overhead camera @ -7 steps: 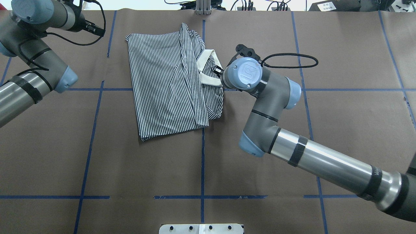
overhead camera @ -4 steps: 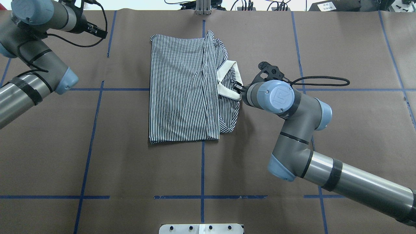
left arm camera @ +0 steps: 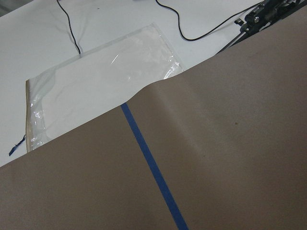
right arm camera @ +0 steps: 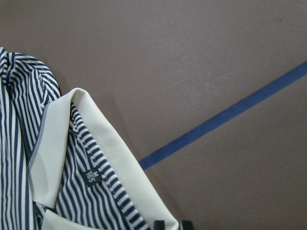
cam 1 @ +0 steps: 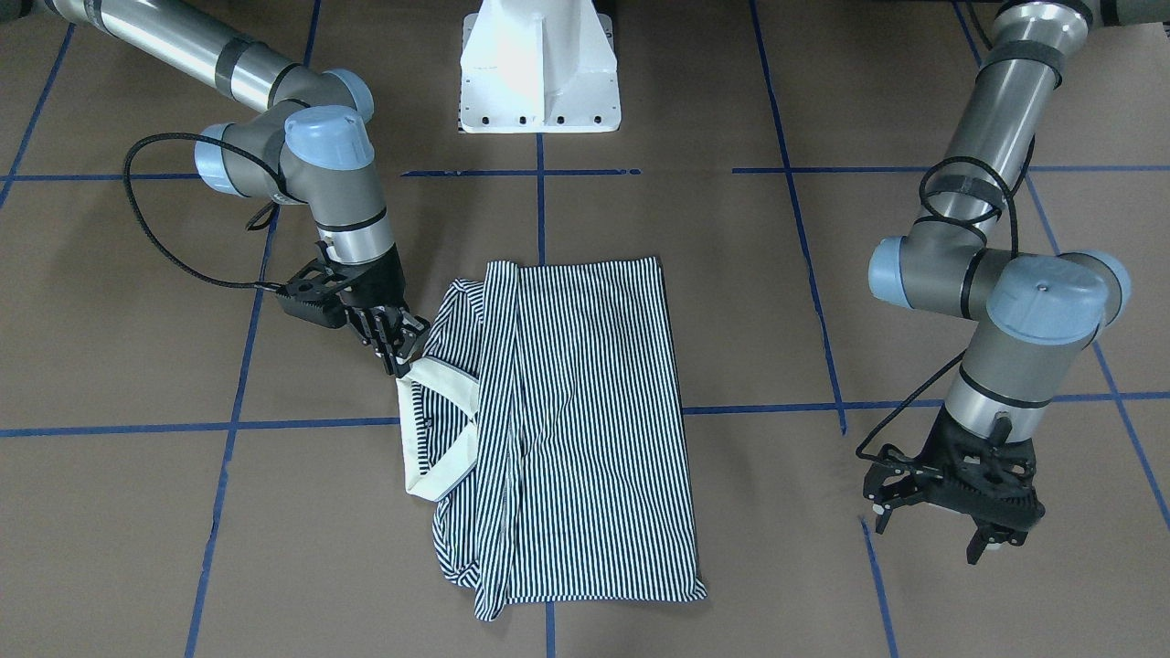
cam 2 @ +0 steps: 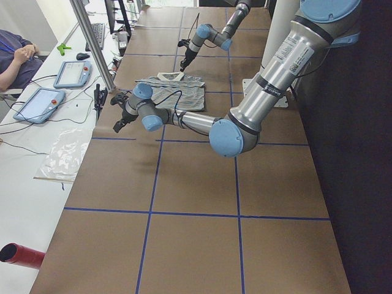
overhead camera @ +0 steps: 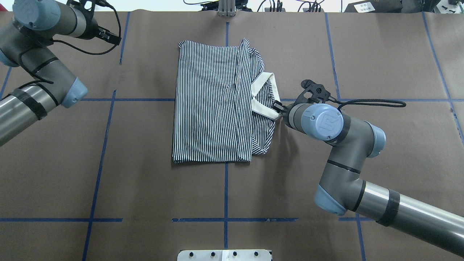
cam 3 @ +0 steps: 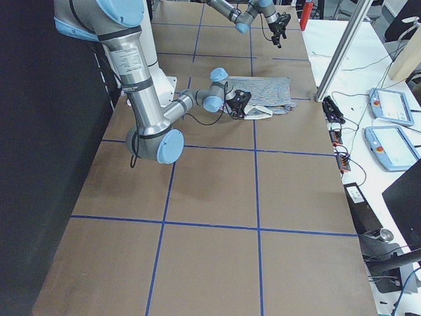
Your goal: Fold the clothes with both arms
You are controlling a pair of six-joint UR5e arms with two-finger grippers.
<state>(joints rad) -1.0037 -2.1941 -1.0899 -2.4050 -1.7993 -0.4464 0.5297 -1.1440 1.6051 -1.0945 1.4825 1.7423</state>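
The striped polo shirt (overhead camera: 210, 105) lies folded lengthwise mid-counter (overhead camera: 145, 181), toward the far side. The right arm's fingers (cam 1: 399, 345) are narrow, pinching the cream collar (overhead camera: 262, 110) at the shirt's right edge. The left arm's fingers (cam 1: 976, 544) hang spread wide, holding nothing, well apart at far left.

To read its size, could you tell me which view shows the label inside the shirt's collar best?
The right wrist-mounted view: the dark label sits close up inside the cream collar, print visible. Front-facing and overhead views show the collar but hardly the label; side views are too distant; the left wrist view misses the shirt.
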